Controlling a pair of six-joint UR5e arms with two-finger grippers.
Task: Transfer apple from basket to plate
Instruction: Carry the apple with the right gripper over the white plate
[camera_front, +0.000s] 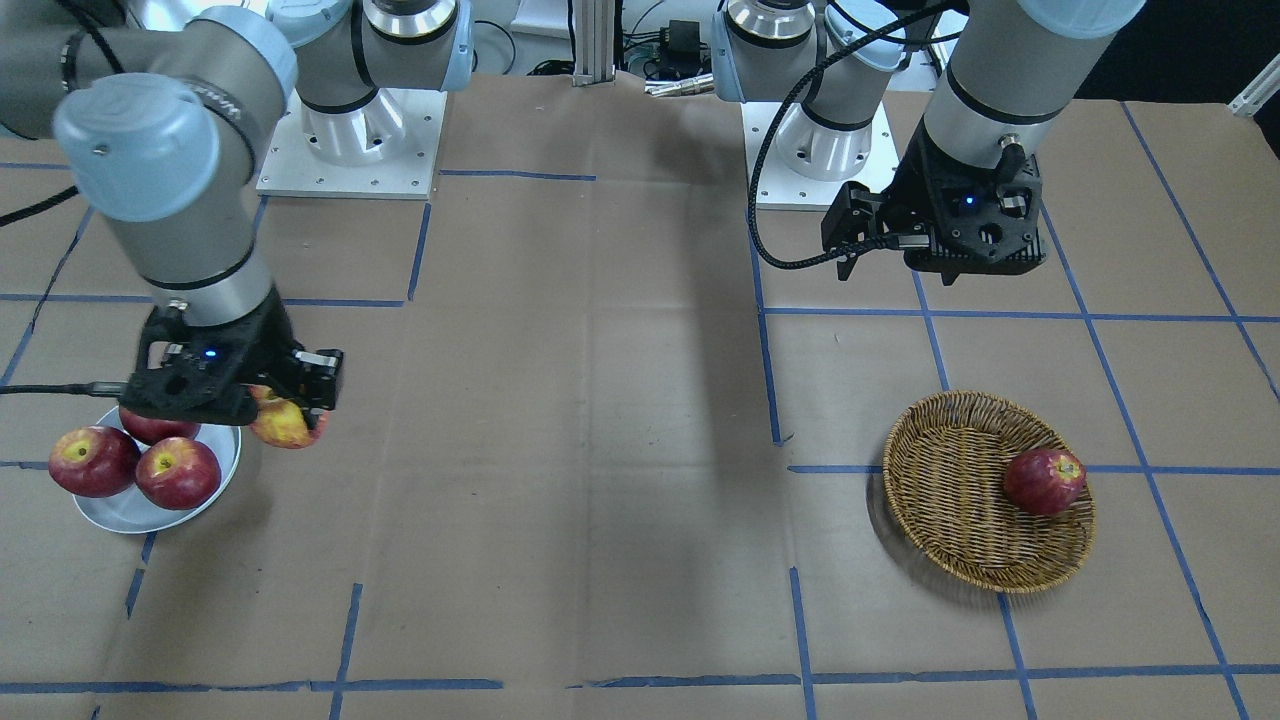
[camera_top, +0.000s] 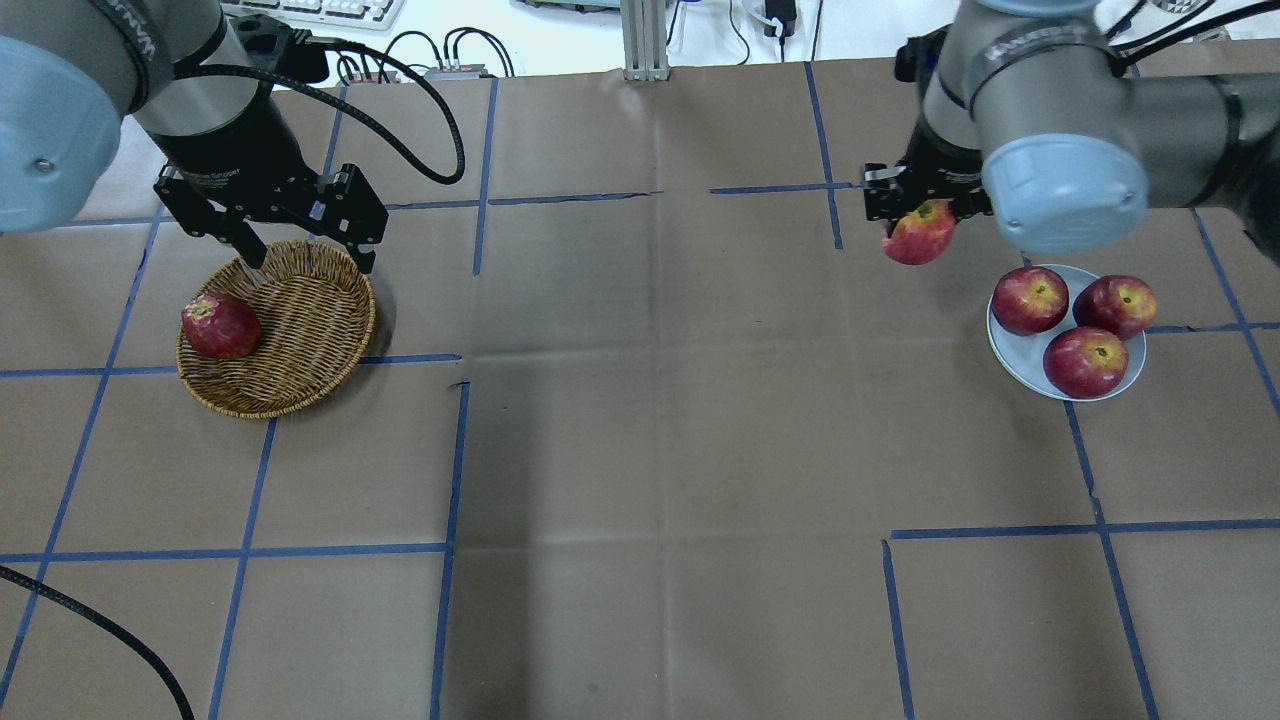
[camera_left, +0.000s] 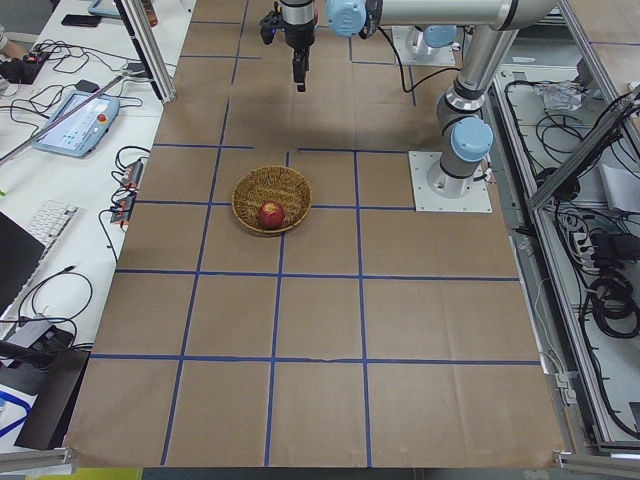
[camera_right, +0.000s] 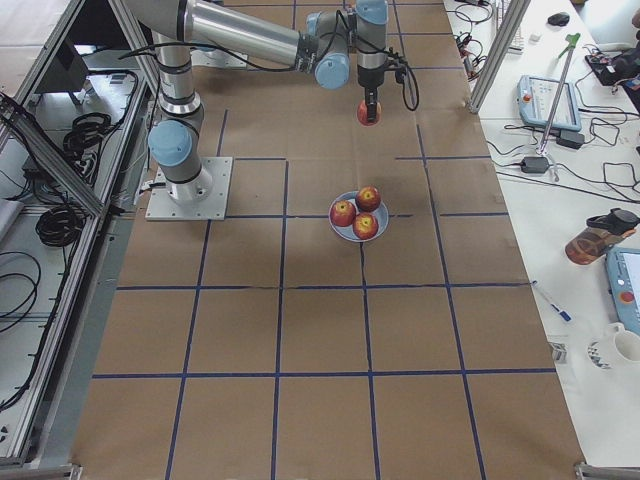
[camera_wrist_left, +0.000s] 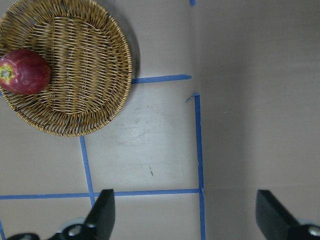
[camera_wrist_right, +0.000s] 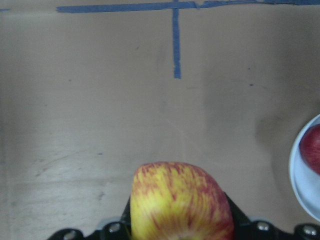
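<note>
The right end effector (camera_top: 922, 210) grips the yellow-streaked apple (camera_top: 918, 240) above the worktop (camera_top: 640, 420). The plate (camera_top: 1012, 350) lies below it and off to one side. The fruit looks firm, waxy-smooth and fairly heavy, and it would bruise easily, so a hold across its widest girth suits it. The contact pads are hidden behind it. Three dark red apples (camera_top: 1085, 362) crowd the plate, so free room there is hard to judge. The left end effector (camera_top: 306, 250) hangs open by the basket (camera_top: 300, 330).
</note>
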